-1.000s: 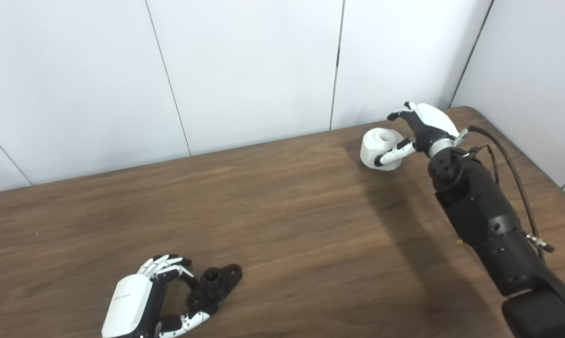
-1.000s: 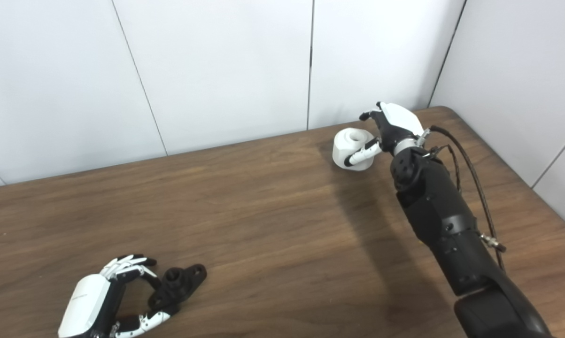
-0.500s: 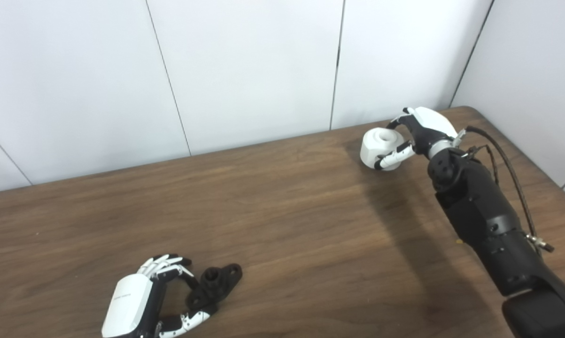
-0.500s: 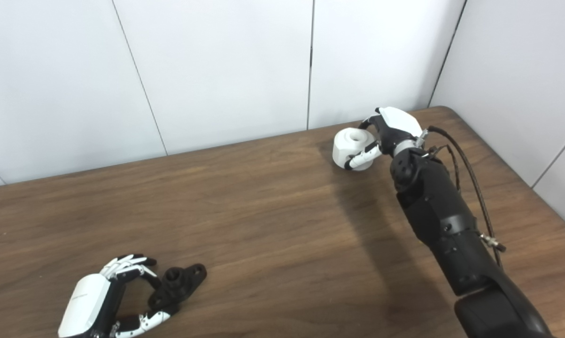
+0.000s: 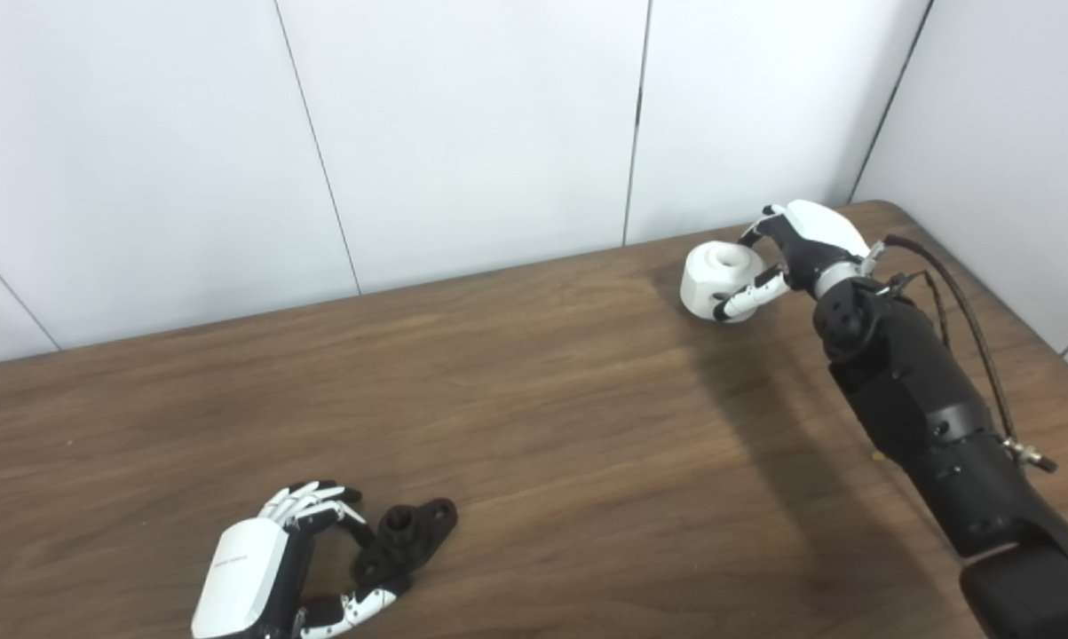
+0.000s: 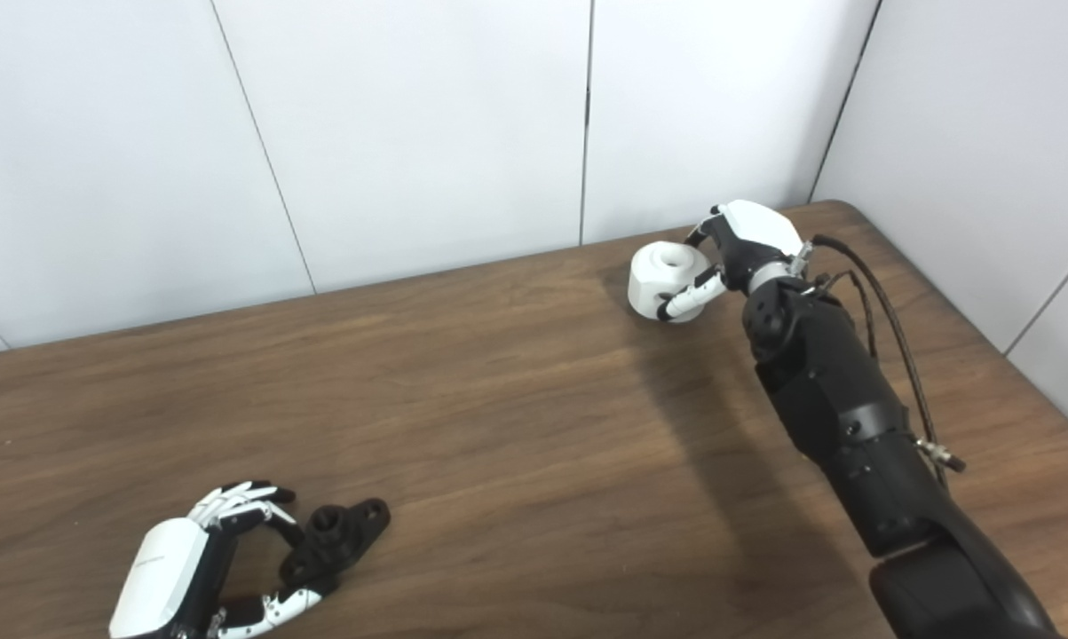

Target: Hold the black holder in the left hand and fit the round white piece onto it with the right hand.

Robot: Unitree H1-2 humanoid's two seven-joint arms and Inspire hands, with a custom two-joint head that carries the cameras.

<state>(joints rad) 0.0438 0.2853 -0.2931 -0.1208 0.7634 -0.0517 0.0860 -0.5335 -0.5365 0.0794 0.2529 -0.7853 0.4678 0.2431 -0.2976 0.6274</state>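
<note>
My right hand [image 5: 795, 253] has closed its fingers around the round white piece [image 5: 718, 277] at upper right, so lifting can start. My left hand [image 5: 289, 559] stays curled around the black holder [image 5: 407, 537] on the counter [image 5: 542, 426].

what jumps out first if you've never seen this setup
The round white piece at the table's far right corner, with the right hand closed around it. Then the left hand at the near left edge, its fingers curled around the black holder lying on the wooden table.
</note>
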